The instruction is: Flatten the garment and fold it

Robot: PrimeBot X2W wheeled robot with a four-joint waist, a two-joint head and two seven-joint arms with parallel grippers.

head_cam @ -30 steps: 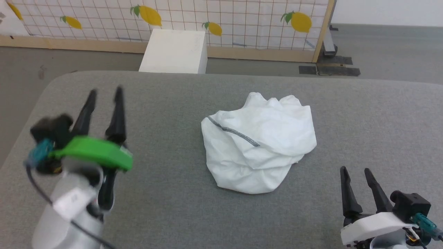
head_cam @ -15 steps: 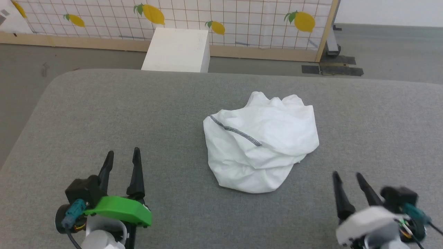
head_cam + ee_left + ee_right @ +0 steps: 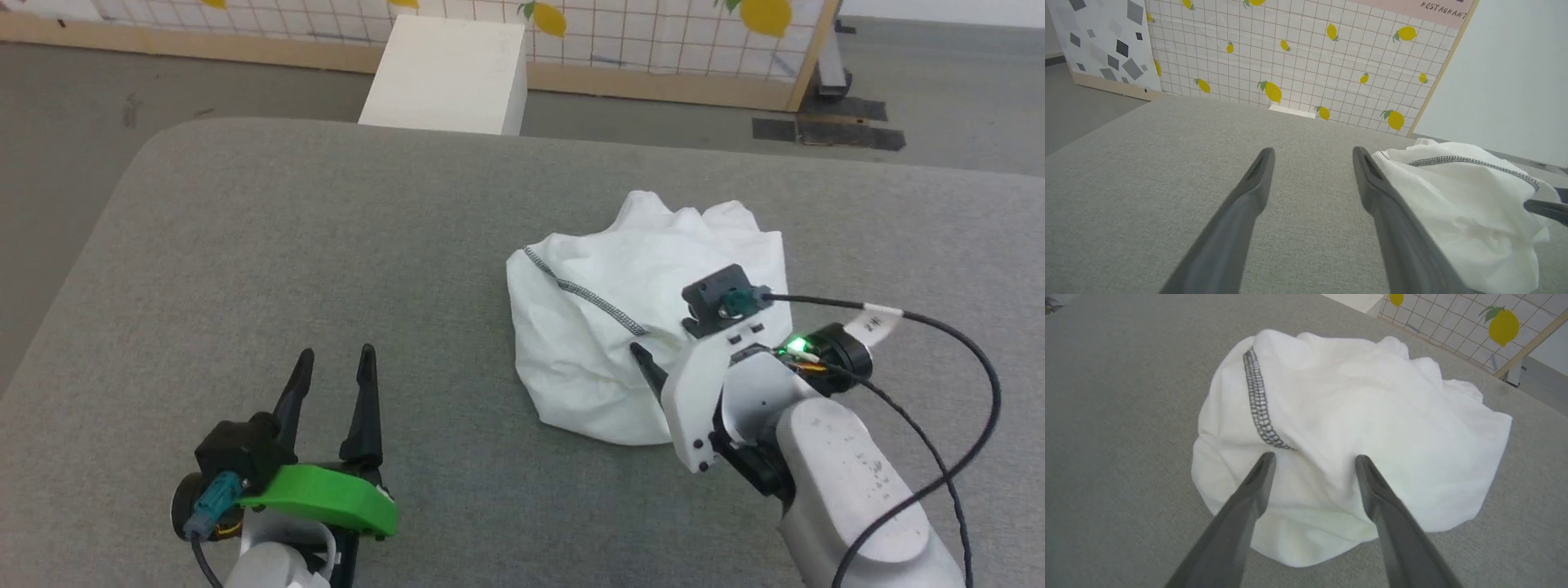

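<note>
- The shirt is a crumpled white heap on the grey padded table, right of the middle in our head view. It is neither spread out nor folded.
- Its thin cloth is bunched into soft creases, and one line of dark zigzag stitching runs across the top of the heap. We cannot make out sleeves or a collar.
- Our right gripper is over the near edge of the heap, its two fingers spread wide with nothing pinched between them. We cannot tell whether the tips touch the cloth.
- Our left gripper is over bare table to the left of the shirt, also spread and empty.
- In the head view, our right wrist and its black cable cover part of the shirt's near right side.
- Beyond the table's far edge stand a white box and a tiled screen printed with lemons.
</note>
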